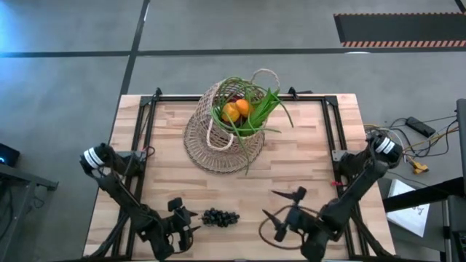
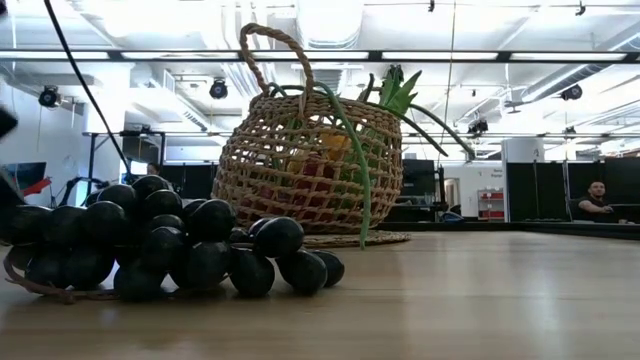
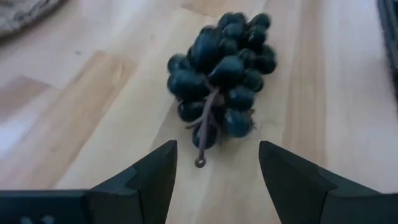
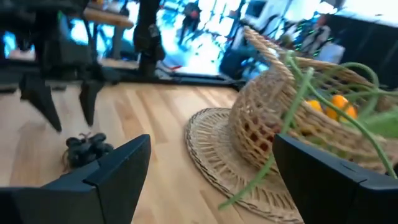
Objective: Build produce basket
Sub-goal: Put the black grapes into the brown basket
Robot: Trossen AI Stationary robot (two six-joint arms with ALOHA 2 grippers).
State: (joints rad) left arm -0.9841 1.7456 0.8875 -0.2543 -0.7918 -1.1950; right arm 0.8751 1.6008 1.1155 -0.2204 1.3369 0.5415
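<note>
High view, basket: the woven wicker basket (image 1: 222, 131) is seen at upper centre of the wooden table (image 1: 313, 167), standing upright, its wide flat base resting on the boards and one loop handle raised toward the table's far edge.
High view, contents: two oranges (image 1: 237, 110) are seen inside the basket; long green onions (image 1: 269, 109) spill out to the right and down across the rim.
High view, grapes: a dark grape bunch (image 1: 220, 217) lies on the table at lower centre, well apart from the basket.
High view, left gripper: the left gripper (image 1: 188, 218) is placed at lower left, just beside the grapes on their left; nothing is held.
High view, right gripper: the right gripper (image 1: 286, 213) is found at lower right of centre, fingers spread wide, nothing between them.
Left wrist view: the grapes (image 3: 222, 67) lie ahead of the parted fingers (image 3: 155, 177); the stem end points toward the gap; no contact is seen.
Right wrist view: the basket (image 4: 292, 124) is seen ahead, upright, with oranges (image 4: 339, 106) and green stalks (image 4: 298, 93) showing; the grapes (image 4: 87, 147) and the left gripper (image 4: 68, 106) above them appear at the left of the frame.
Low view: the grapes (image 2: 165, 245) fill the left foreground; the basket (image 2: 310, 165) stands behind them, a red item dimly visible through the weave; a seated person (image 2: 595, 200) is noted at far right in the room.
</note>
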